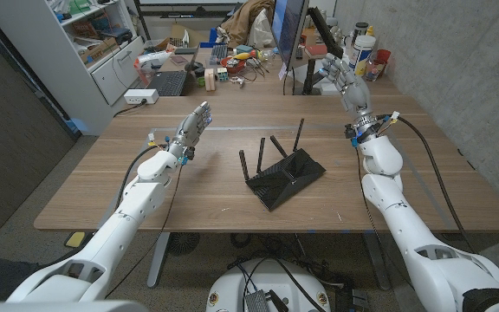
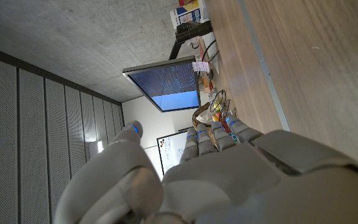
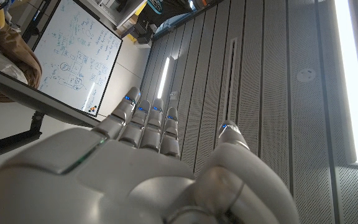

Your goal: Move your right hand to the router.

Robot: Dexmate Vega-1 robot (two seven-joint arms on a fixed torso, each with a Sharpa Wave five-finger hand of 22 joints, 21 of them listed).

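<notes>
We see the head view evenly and brightly lit from above, with soft, short shadows under the router and both arms on the wooden surface. Straight lines bow toward the corners of this picture, a wide-lens distortion. In the right wrist view, a ceiling light strip glares white and washes out its edges, while the right hand close to the lens looks soft. In the left wrist view, the left hand is blurred and shaded, and the monitor glows blue against a dimmer wall.
</notes>
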